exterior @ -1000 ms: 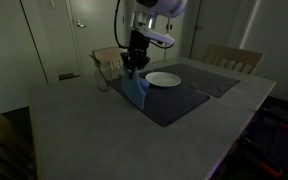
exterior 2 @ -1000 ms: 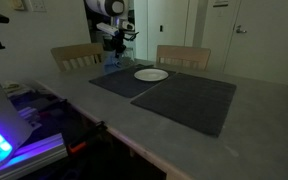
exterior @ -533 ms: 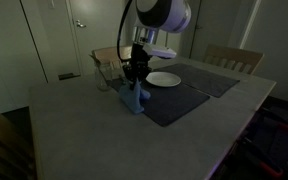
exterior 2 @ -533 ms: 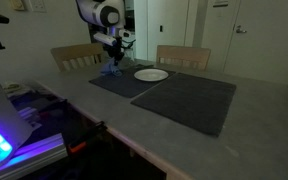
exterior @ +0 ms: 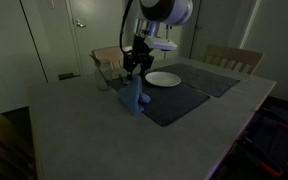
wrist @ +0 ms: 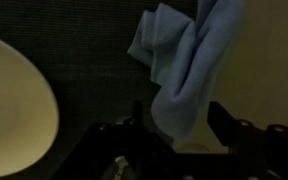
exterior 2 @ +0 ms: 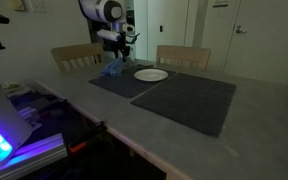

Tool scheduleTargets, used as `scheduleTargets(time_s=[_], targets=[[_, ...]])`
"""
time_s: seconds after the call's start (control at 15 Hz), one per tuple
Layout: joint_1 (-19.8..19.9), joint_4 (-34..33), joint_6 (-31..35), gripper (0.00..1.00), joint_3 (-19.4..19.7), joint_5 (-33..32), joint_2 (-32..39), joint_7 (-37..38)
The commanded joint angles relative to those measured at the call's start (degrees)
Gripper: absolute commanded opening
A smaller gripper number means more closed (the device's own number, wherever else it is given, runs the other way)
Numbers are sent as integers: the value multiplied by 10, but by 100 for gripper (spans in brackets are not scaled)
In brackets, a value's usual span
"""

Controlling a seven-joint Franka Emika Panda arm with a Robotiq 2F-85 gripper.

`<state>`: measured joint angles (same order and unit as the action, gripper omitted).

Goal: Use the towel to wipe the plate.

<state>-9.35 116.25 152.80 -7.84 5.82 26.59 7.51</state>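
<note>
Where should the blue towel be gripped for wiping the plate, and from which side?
At its bunched top end, from above. The towel lies limp under the open gripper, so a top pinch between the jaws should leave the loose tail free to drag across the plate.

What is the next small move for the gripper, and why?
Probably move down toward the towel. The gripper is open above the towel, which lies beside the plate, not over it, so no wiping can start yet.
</note>
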Motion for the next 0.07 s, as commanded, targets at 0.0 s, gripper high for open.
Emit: scheduleTargets(time_s=[0.0], targets=[[-12,8,-12,100,11,-15,-35,16]])
